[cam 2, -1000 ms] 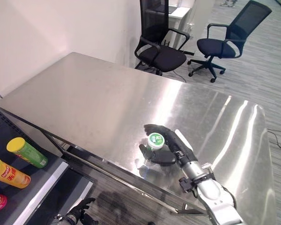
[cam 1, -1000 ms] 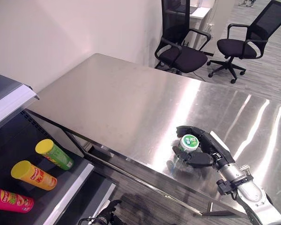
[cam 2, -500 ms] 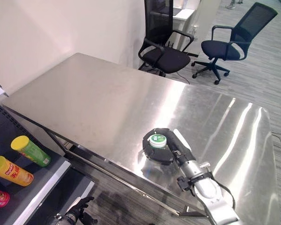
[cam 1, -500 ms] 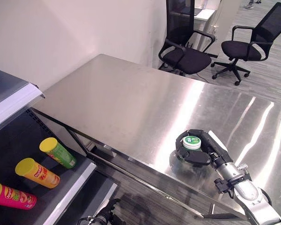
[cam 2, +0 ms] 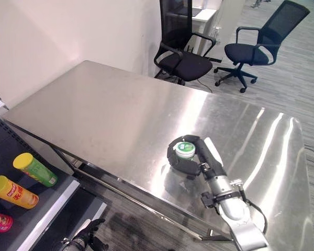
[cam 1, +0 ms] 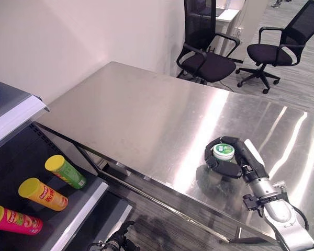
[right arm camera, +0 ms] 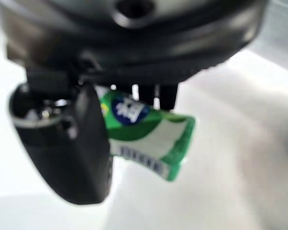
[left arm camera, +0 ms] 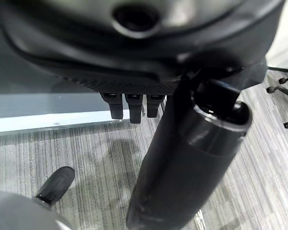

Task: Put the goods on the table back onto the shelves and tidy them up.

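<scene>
Steel bench (cam 1: 146,115) carries one green tub (cam 1: 223,151), which your right robot hand (cam 1: 235,162) clasps; shelving it by the shelf's three tubes (cam 1: 65,171) remains.

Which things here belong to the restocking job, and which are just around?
Job:
green tub, held in right hand
steel table
shelf with green can, orange can, pink can

Just around:
two office chairs
left hand, idle

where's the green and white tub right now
The green and white tub sits in the right hand, whose fingers curl round it, over the steel table near its front edge, on the robot's right in both eye views.
</scene>
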Motion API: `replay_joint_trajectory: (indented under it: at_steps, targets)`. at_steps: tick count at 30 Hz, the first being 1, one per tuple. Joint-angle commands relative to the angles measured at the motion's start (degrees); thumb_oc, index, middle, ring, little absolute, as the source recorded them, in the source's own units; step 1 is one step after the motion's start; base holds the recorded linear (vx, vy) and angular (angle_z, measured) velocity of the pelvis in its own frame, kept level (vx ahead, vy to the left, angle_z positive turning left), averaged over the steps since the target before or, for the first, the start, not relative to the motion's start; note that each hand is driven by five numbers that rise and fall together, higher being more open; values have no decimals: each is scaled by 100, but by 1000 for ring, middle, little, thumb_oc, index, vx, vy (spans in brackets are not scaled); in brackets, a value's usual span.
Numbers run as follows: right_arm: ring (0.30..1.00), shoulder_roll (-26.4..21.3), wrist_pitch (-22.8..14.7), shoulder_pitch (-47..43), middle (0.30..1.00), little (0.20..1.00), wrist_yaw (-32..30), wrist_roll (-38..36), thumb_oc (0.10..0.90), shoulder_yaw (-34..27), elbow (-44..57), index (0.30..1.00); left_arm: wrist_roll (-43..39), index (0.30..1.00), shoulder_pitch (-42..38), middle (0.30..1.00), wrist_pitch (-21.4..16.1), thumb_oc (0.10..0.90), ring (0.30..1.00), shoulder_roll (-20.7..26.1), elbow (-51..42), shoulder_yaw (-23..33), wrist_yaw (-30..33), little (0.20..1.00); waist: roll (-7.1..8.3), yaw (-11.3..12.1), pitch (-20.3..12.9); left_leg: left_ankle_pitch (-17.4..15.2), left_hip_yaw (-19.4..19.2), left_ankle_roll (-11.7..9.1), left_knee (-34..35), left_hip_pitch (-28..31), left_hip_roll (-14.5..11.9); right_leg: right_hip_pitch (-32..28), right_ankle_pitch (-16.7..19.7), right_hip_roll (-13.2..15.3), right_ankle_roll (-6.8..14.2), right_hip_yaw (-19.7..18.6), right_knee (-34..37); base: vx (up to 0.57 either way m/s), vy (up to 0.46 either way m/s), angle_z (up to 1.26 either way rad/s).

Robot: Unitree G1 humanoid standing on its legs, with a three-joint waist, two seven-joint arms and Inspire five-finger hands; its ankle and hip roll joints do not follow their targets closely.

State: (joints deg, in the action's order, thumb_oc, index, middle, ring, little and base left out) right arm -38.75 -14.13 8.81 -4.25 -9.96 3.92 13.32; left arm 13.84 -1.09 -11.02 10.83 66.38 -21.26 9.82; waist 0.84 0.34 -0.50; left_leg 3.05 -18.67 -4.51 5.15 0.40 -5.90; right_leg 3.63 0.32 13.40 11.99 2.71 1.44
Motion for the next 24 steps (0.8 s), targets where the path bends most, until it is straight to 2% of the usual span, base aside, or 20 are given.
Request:
replay_joint_trajectory:
  at_steps: [1,5,8,10,11,12,15,17,19,22,23,24]
  targets:
    - [300,158,-859,-382,300,300,-3,-27,400,-229,1089,300,242,900,-258,900,-212,800,900,310,146,132,217,900,487,94,-233,-407,-61,-339,-15,368,-376,136,571,395,301,-272,-90,-33,-50,-5]
    - [300,26,-968,-497,300,300,352,-378,400,193,1652,300,255,900,-273,900,-218,800,900,350,91,133,226,900,436,69,-205,-361,-39,-343,-15,412,-451,168,372,294,247,-395,-283,-52,-77,-5]
    - [300,-57,-1028,-881,300,300,682,-778,400,856,2066,300,177,900,-275,900,-218,800,900,416,34,148,273,900,393,72,-63,-237,8,-351,-15,452,-641,258,-6,12,99,-636,-690,-95,-110,-6]
    - [300,59,-1021,-1217,300,300,825,-1053,400,1346,2143,300,131,900,-274,900,-217,800,900,462,-8,131,308,900,405,153,74,-82,66,-387,-22,401,-805,242,-177,-173,-18,-684,-793,-126,-143,0]
    - [300,66,-1029,-1243,300,300,826,-1055,400,1364,2123,300,130,900,-275,900,-217,800,900,467,-9,144,308,900,403,139,83,-79,70,-392,-21,407,-813,238,-183,-181,-24,-681,-801,-211,-202,5]
    - [300,181,-974,-1581,300,300,838,-1078,400,1779,2013,300,146,900,-325,900,-217,800,900,504,-44,56,352,900,424,311,238,290,209,-514,-79,103,-1018,194,-277,-308,-107,-588,-772,-240,-206,16]
    - [300,369,-910,-1889,300,300,863,-1081,400,2240,1777,300,127,900,-381,900,-162,800,900,565,17,102,525,900,433,474,365,823,583,-741,-56,-452,-1292,189,-234,-387,-159,-340,-638,-243,-145,38]
    - [300,410,-909,-1917,300,300,865,-1102,400,2346,1687,300,7,900,-352,900,-149,800,900,579,44,218,579,900,438,458,349,793,670,-738,-41,-571,-1335,223,-217,-364,-165,-220,-585,-169,10,87]
    - [300,334,-892,-1831,300,300,815,-1055,400,2530,1377,300,-299,900,-237,900,-155,800,900,537,184,557,709,900,503,365,255,517,364,-656,-154,-410,-1565,334,-30,-137,-108,-10,-411,-195,193,62]
    - [300,239,-903,-1683,300,300,716,-915,400,2480,1244,300,-179,900,-201,900,-86,800,900,537,276,671,809,900,475,221,200,434,-79,-698,-656,-82,-1831,414,107,68,-90,157,-288,-62,273,45]
    - [300,264,-875,-1513,300,300,579,-841,400,2347,1255,300,-29,900,-269,900,-26,800,900,539,261,570,855,900,435,204,240,429,-100,-732,-844,-82,-1835,368,177,138,-95,253,-239,39,285,36]
    - [300,265,-858,-1302,300,300,596,-799,400,2183,1246,300,142,900,-319,900,4,800,900,547,224,473,842,900,395,125,217,262,-236,-741,-853,-107,-1780,288,245,219,-62,338,-130,70,307,24]
